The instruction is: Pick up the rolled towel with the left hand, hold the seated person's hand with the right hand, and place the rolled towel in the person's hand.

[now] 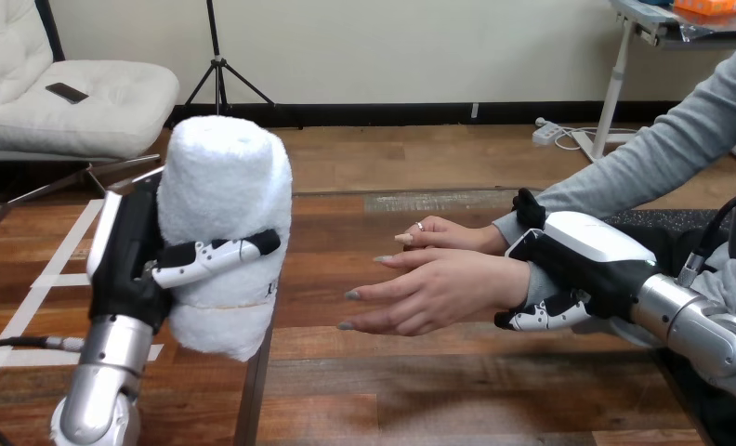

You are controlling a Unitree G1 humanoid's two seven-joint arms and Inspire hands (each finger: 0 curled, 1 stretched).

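Nearest, the left robot hand point(127, 262) rises on its silver forearm from the bottom edge. It is clamped round the rolled towel point(223, 181), with one of its fingers point(206, 258) wrapped across the roll's lower half and the palm against the roll's left side. The towel stands upright and is lifted off the tabletop point(392, 381). Judging by this, the pick-up is done, and the roll is kept on end so that its side can go straight into an open palm. A little farther in and to the right, one of the person's hands point(439, 290) reaches out above the tabletop, well apart from the towel. Its fingers are spread and point toward the roll, and it stands on edge, as if ready to receive it. Behind it, the right robot hand point(578, 246) is curled round the person's wrist, one finger showing above the sleeve and another below. This grip probably steadies the arm so the palm keeps its place while the towel is brought across. The handover itself is not yet made. In count: one rolled towel, two hands of the person, two robot hands, each closed on something.
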